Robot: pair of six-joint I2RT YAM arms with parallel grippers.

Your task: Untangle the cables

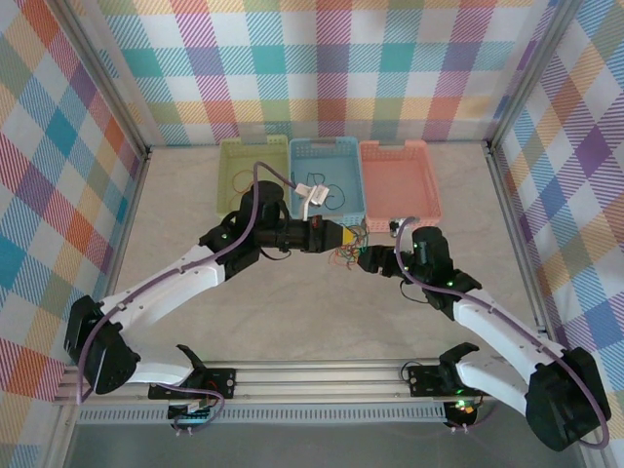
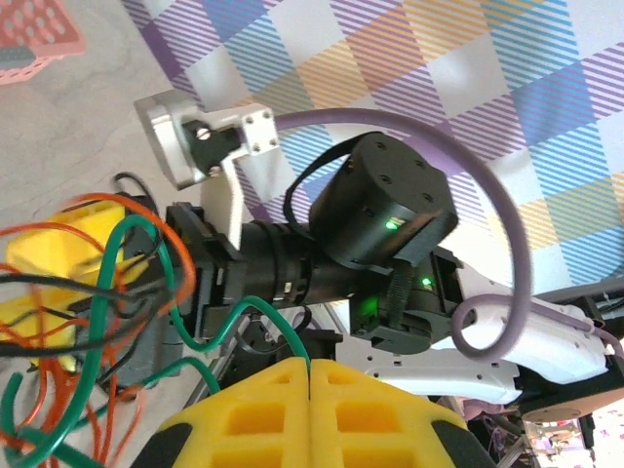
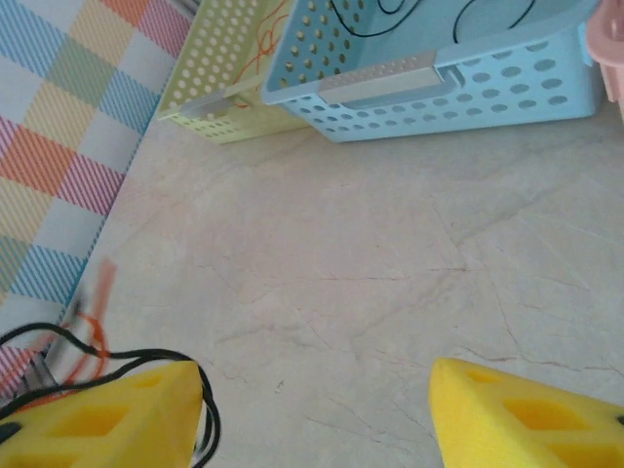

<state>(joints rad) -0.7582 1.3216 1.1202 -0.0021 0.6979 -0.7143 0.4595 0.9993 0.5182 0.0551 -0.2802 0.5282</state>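
Note:
The cables [image 1: 348, 253] are a small clump of thin orange, green and black wires hanging between the two grippers at the table's middle. My left gripper [image 2: 310, 369] is shut, its yellow pads pinching a green cable [image 2: 255, 304] that loops off to the left among orange cables [image 2: 146, 210] and black ones. In the top view the left gripper [image 1: 343, 237] points right, close to the right gripper [image 1: 367, 258]. My right gripper [image 3: 317, 380] stands open over bare table. A black cable [image 3: 207, 414] loops round the outside of its left finger, with a blurred orange cable [image 3: 94, 333] beside it.
Three baskets stand in a row at the back: a yellow-green one [image 1: 225, 175], a blue one [image 1: 326, 143] holding a black wire, and a pink one [image 1: 395, 146]. Checked walls enclose the table on three sides.

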